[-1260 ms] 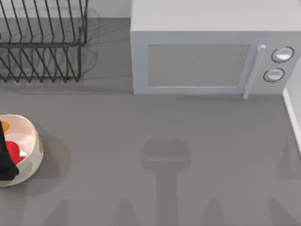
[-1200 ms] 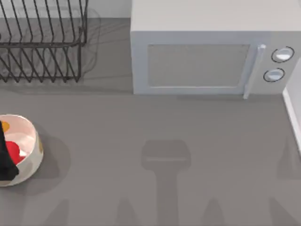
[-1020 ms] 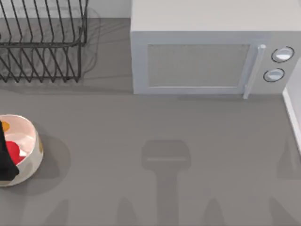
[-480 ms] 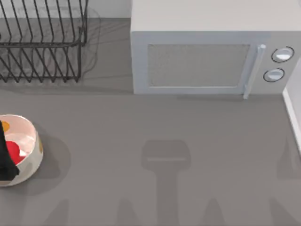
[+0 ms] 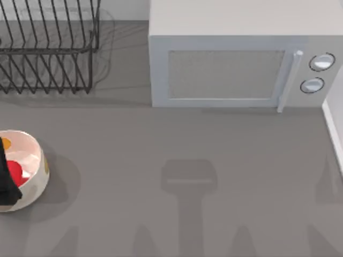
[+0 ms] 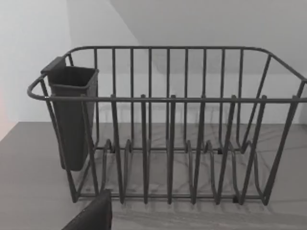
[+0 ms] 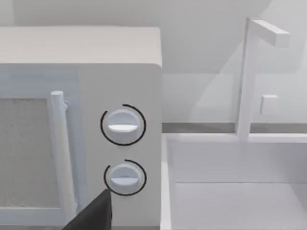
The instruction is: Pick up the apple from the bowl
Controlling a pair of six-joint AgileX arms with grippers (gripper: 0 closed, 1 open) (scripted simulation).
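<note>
Look first at the near left edge of the table (image 5: 161, 139) in the top view: the bowl (image 5: 33, 184) sits there, cut off by the picture's left border so you see only part of its round rim. Inside it lies the apple (image 5: 16, 172), a small red shape against the pale inner wall, with an orange-yellow blotch (image 5: 6, 143) showing on the bowl just beyond it. A black piece of your left gripper (image 5: 6, 179) is above the bowl and covers the apple's left side; it overlaps the fruit as seen from above. You cannot tell from this whether the fingers are spread or closed, because most of the gripper lies outside the picture.

The middle of the table carries soft shadows, one of them blocky with a long stem.

Farther back on the left stands the black wire rack (image 5: 51, 51), its left part cut off in the top view. The left wrist view faces it, with a dark cutlery cup (image 6: 72, 115) hung on one end and a dark corner of the gripper's body (image 6: 93, 215) at the picture's lower edge.

At the back centre and right stands the microwave (image 5: 236, 59), door shut, handle (image 5: 286, 80) upright, two knobs (image 5: 320, 62) beside it. The right wrist view shows those knobs close up, a white sink (image 7: 235, 187) with a faucet (image 7: 252, 72) next to them, and another dark gripper corner whose fingers are hidden.
</note>
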